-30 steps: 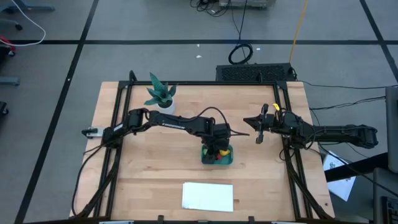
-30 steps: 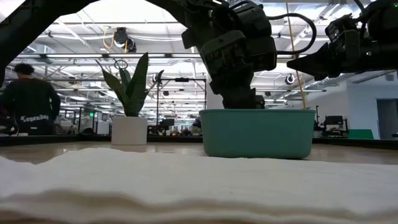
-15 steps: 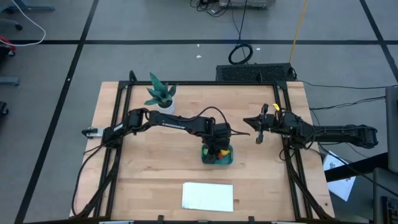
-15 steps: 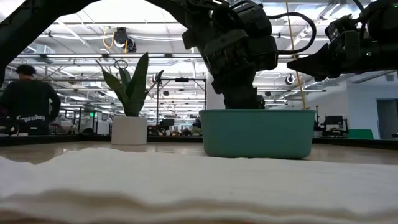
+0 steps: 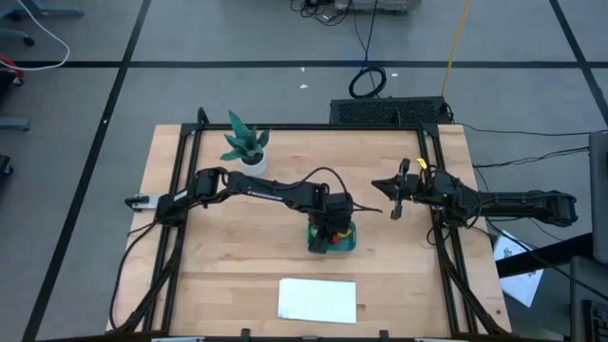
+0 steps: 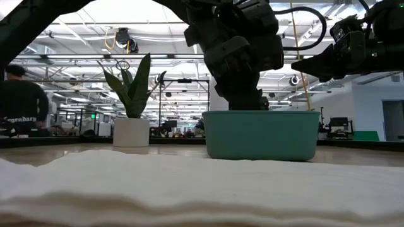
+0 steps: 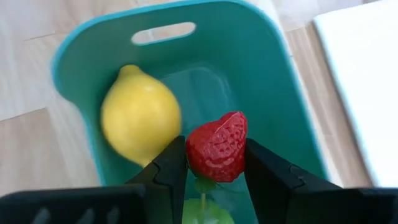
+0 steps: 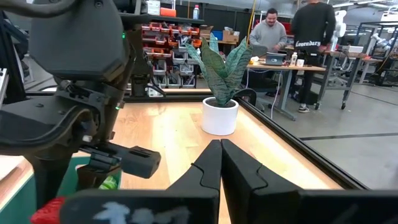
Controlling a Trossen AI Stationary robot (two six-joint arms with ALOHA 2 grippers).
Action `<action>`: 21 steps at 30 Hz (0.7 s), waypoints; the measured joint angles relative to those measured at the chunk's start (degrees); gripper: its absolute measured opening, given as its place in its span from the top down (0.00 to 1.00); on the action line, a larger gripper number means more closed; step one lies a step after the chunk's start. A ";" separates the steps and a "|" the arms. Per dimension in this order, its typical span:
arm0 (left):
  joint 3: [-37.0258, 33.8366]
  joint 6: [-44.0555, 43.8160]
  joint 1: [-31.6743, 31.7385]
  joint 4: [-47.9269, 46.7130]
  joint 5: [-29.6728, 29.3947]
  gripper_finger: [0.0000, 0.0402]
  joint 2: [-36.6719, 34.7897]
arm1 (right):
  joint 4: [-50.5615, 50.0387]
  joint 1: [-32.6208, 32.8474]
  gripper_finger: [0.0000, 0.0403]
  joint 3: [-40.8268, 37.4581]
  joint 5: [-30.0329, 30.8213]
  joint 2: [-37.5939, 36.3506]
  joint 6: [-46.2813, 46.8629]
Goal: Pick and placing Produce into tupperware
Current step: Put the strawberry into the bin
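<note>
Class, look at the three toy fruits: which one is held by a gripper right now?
The red strawberry: the left gripper clamps it above the tub. The lemon lies loose inside.

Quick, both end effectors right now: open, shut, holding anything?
Left end effector: closed on the strawberry, over the teal container.
Right end effector: shut, holding nothing.

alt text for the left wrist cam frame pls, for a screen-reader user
The left gripper holds a red strawberry between its two dark fingers, above the open teal tupperware. A yellow lemon already lies inside the container, a green piece shows just below the strawberry, and the white rectangle lies beside the tupperware.
</note>
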 joint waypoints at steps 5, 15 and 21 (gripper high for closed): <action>0.00 0.85 0.00 0.00 -0.64 0.68 0.02 | -0.01 -0.02 1.00 0.00 0.00 -0.01 0.00; -0.12 -3.78 0.46 0.00 0.06 0.68 0.02 | -0.01 -0.01 1.00 0.00 0.00 -0.01 0.00; -4.07 -6.33 1.23 3.46 2.94 0.68 0.09 | 0.00 0.00 1.00 0.00 0.00 -0.02 0.00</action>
